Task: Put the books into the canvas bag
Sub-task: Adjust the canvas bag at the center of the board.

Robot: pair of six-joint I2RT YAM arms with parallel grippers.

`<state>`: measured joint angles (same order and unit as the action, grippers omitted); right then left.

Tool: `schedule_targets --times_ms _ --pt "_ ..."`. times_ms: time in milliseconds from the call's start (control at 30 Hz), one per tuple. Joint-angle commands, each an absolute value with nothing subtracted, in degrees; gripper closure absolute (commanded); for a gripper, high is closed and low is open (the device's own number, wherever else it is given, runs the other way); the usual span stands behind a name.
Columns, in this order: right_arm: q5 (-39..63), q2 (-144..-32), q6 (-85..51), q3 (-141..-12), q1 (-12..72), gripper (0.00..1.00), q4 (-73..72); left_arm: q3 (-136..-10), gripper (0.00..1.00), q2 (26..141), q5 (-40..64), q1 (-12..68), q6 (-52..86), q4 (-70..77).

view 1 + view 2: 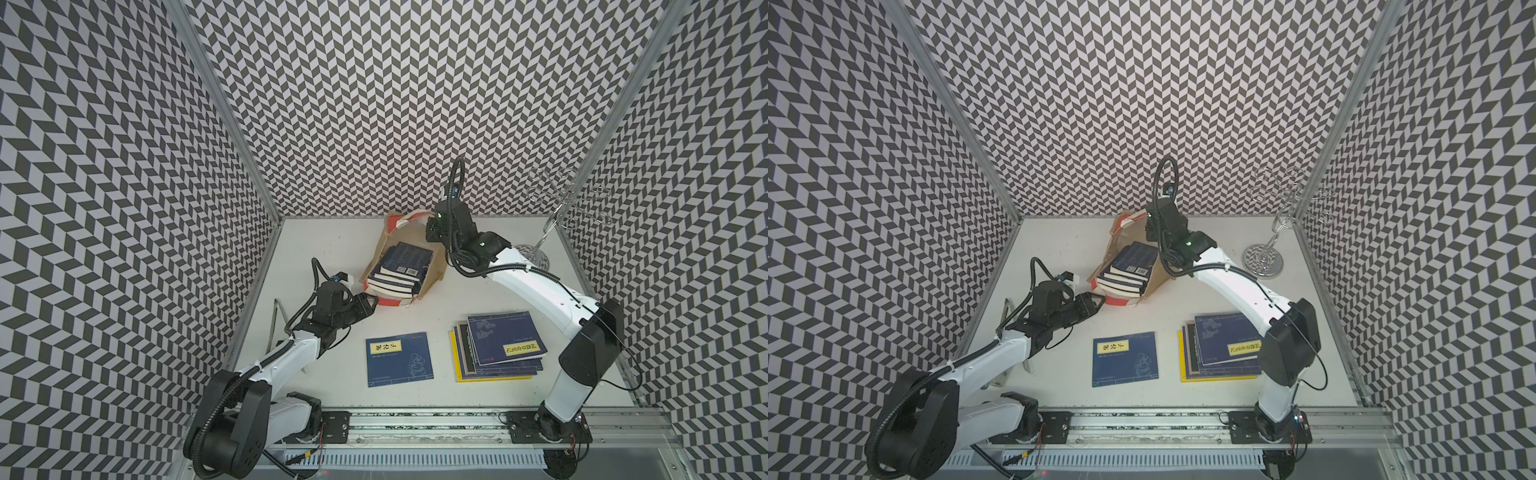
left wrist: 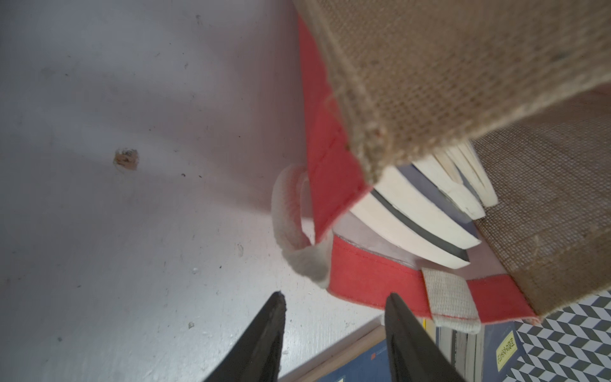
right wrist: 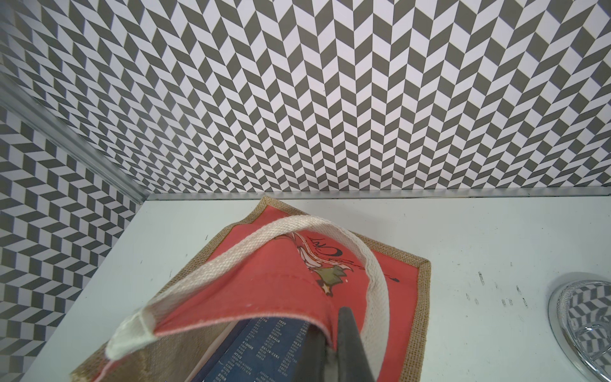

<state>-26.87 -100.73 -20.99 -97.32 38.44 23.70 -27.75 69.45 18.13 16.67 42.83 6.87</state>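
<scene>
The canvas bag (image 1: 434, 270) (image 1: 1158, 277) lies tipped at the back middle of the table, mouth wide, with several navy books (image 1: 401, 266) (image 1: 1129, 264) stacked inside. My right gripper (image 3: 330, 327) is shut on the bag's red rim (image 3: 264, 297) at the far side, a navy book (image 3: 264, 347) just under it. My left gripper (image 2: 335, 297) (image 1: 374, 301) stands open beside the near red rim (image 2: 370, 281) and white handle (image 2: 291, 215), holding nothing. One navy book (image 1: 399, 359) (image 1: 1125, 359) lies flat in front. A fanned stack of books (image 1: 496, 347) (image 1: 1221, 349) sits to its right.
A chrome stand (image 1: 540, 253) (image 1: 1262, 259) (image 3: 582, 324) with wire loops rises at the back right corner. A thin metal bracket (image 1: 276, 320) leans at the left edge beside my left arm. Patterned walls close three sides; a rail (image 1: 415, 424) runs along the front.
</scene>
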Motion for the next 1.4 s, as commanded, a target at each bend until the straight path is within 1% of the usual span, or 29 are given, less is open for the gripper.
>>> schedule_targets --times_ms 0,33,67,100,167,200,300,367,433,500,600,700,767,833,967,1133,1233,1367 --pt "-27.71 -97.42 -21.71 -97.12 37.81 1.00 17.39 -28.03 0.55 70.90 14.97 17.05 43.85 13.78" --pt "-27.55 -97.45 -21.74 -97.12 37.79 1.00 17.38 -28.41 0.58 71.76 14.57 17.12 43.86 14.77" --pt "-27.51 -97.47 -21.72 -97.08 37.79 1.00 17.44 -28.48 0.65 72.55 13.91 17.39 44.01 16.19" --pt "-27.45 -97.44 -21.77 -97.03 37.78 1.00 17.42 -28.47 0.73 73.06 13.34 17.49 44.35 16.95" --pt "-27.42 -97.22 -21.59 -96.64 37.79 1.00 17.40 -28.39 0.96 74.02 12.33 17.75 44.86 18.62" --pt "-27.43 -97.13 -21.55 -96.44 37.79 1.00 17.39 -28.45 1.00 74.28 12.28 17.71 45.12 18.88" --pt "-27.45 -96.43 -20.87 -95.85 37.79 1.00 17.56 -29.04 1.00 72.76 12.65 17.92 45.38 17.53" --pt "-26.81 -95.69 -19.88 -95.46 37.72 1.00 17.81 -29.54 1.00 69.22 12.26 17.86 45.61 14.75" --pt "-25.68 -94.62 -18.27 -94.95 37.71 1.00 18.72 -31.50 1.00 65.02 10.88 17.51 45.28 9.47" --pt "-21.88 -93.59 -15.39 -94.68 37.61 1.00 20.07 -34.52 1.00 61.85 10.95 16.41 44.26 4.42" --pt "-14.79 -94.24 -12.06 -98.40 37.33 1.00 28.49 -41.59 1.00 62.30 13.91 14.66 41.10 -2.93" --pt "-7.43 -93.36 -10.32 -99.62 37.29 1.00 33.78 -45.81 1.00 63.80 20.31 11.90 40.41 -4.74" --pt "-4.73 -92.08 -9.97 -99.08 37.28 1.00 36.00 -48.76 1.00 64.72 21.14 10.29 39.22 -7.06" --pt "-4.18 -90.25 -9.92 -97.12 37.28 1.00 36.86 -51.73 1.00 65.37 21.12 8.46 37.71 -9.07" --pt "-5.28 -84.79 -13.23 -88.02 37.15 1.00 32.69 -54.61 1.00 68.21 20.31 6.55 36.12 -9.23" --pt "-3.54 -74.37 -23.79 -70.40 34.53 1.00 18.28 -61.05 1.00 73.52 23.31 5.05 36.21 -6.44" --pt "-2.86 -71.68 -26.48 -66.18 33.58 1.00 15.08 -67.21 1.00 76.87 24.78 6.15 35.20 -6.35" --pt "0.18 -72.38 -29.77 -63.85 33.09 1.00 12.81 -72.59 1.00 80.37 26.99 8.65 34.21 -6.75"
